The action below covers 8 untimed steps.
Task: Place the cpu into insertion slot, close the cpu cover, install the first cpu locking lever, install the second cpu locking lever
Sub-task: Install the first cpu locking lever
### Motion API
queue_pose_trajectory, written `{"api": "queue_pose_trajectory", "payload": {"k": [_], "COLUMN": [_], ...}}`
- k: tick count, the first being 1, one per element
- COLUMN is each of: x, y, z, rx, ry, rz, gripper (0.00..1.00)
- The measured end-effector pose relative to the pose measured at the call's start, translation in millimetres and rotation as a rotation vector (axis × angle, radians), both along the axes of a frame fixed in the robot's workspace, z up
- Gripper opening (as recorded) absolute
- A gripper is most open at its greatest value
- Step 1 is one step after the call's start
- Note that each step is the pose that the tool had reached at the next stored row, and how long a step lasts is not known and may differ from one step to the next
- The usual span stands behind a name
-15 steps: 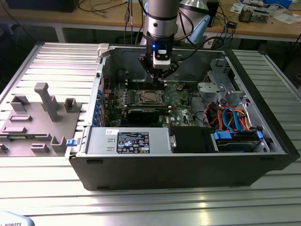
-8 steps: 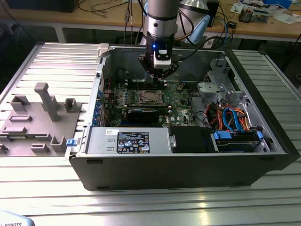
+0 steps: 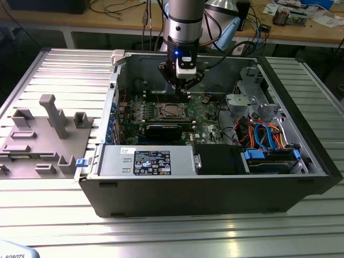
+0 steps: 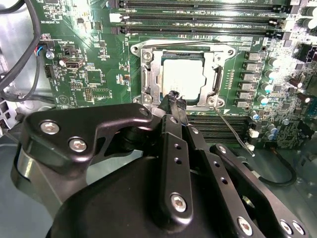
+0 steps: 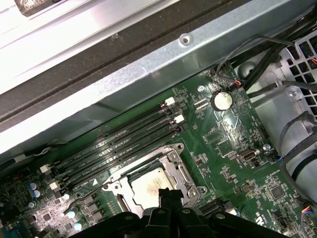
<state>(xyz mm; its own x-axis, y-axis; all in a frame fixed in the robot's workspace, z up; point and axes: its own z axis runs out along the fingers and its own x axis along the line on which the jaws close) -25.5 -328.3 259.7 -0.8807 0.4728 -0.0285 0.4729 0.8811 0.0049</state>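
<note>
The black gripper (image 4: 174,97) (fingertips pressed together, pinching nothing) hovers at the edge of the silvery square cpu cover (image 4: 148,74); within its window lies the pale flat cpu (image 4: 183,74).

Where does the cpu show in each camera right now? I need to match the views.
Exterior view: the cpu lies mid-motherboard, just below the gripper.
Second wrist view: pale square inside the cpu cover, just past the fingertips.
First wrist view: beside the fingertips.
Shared landmark: the long black memory slots alongside the socket.
</note>
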Motion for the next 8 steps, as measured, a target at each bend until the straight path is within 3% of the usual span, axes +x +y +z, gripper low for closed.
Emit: {"api": "queue_pose_trajectory", "payload": {"k": [8], "x": [0.0], "y": [0.0], "z": [0.0], "rx": [0.0], "ry": [0.0001], "rz": [0.019], "gripper": [0.11]}}
